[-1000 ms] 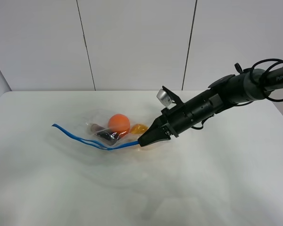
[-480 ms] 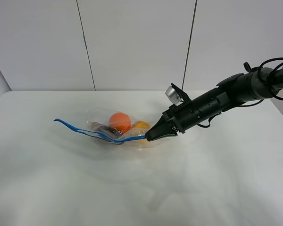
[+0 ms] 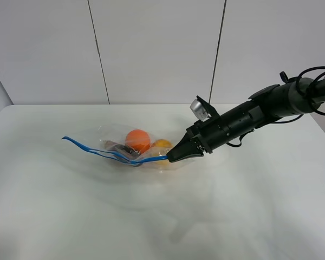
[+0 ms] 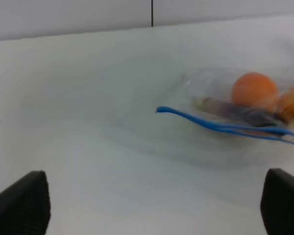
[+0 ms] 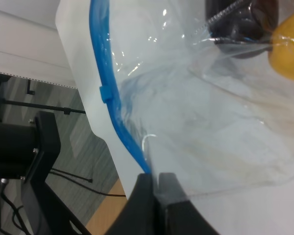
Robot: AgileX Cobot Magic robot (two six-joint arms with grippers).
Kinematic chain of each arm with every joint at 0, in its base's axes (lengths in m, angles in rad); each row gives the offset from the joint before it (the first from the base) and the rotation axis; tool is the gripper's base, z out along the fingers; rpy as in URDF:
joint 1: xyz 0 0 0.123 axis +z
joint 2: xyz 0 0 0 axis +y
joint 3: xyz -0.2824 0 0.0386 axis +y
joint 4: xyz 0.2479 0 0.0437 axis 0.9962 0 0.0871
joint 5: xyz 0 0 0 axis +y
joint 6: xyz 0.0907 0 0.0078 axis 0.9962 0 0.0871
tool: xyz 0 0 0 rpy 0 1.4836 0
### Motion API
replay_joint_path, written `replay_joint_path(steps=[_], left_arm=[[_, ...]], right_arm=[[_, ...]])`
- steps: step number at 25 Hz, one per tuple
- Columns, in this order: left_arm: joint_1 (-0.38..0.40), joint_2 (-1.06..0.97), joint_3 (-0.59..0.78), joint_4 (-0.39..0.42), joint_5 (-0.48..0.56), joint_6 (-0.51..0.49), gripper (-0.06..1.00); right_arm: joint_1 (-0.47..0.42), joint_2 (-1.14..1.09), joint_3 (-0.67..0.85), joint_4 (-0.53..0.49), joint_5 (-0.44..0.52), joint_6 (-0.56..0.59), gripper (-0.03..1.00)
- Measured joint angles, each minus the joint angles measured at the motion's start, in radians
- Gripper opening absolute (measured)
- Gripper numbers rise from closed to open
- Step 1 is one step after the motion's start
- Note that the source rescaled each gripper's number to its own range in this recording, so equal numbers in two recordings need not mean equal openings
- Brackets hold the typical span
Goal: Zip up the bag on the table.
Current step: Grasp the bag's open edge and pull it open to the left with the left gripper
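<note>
Right gripper (image 3: 170, 157) pinched on the bag's (image 3: 131, 147) blue zip strip (image 3: 92, 150) — bag just beyond its tip

bag (image 3: 135, 147) | clear, blue zip strip gaping | on white table (image 3: 70, 216)

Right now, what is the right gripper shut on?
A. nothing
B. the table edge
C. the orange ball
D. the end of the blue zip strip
D: the right gripper pinches the end of the zip strip. The right wrist view shows its fingertips closed on the blue band at the edge of the bag.
</note>
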Motion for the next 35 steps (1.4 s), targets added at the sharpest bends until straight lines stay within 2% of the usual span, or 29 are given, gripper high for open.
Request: replay_joint_path(steps=[4,9,11,13,17,19,21,27,30,35], left_arm=[[0.000,0.201,-0.011,0.000,-0.095,0.242,0.98],[0.000,0.378,-0.011,-0.025,-0.190,0.810,0.98],[-0.008,0.420,-0.011,-0.095,-0.207,1.013,0.98],[-0.028,0.454,-0.011,-0.205,-0.212,1.191,0.98],[-0.104,0.503,-0.011,-0.466,-0.229,1.426,0.98],[-0.156,0.522,-0.011,-0.552,-0.237,1.490,0.98],[-0.206,0.539,-0.011,-0.598,-0.256,1.523,0.98],[-0.338,0.586,0.013,-0.616,-0.381,1.537,0.98],[-0.401,0.589,0.086,-0.618,-0.475,1.538,0.98],[-0.499,0.596,0.227,-0.663,-0.736,1.538,0.98]], right_arm=[[0.000,0.000,0.000,0.012,0.000,0.002,0.00],[0.000,-0.007,0.000,0.016,0.000,0.003,0.00],[0.000,-0.007,0.000,0.018,0.000,0.003,0.00],[0.000,-0.007,0.000,0.018,0.000,0.003,0.00],[0.000,-0.007,0.000,0.021,0.000,0.003,0.00],[0.000,-0.007,0.000,0.021,0.000,0.003,0.00],[0.000,-0.007,0.000,0.022,0.000,0.003,0.00],[0.000,-0.008,0.000,0.026,0.000,0.003,0.00],[0.000,-0.008,0.000,0.028,0.000,0.003,0.00],[0.000,-0.008,0.000,0.029,0.000,0.003,0.00]])
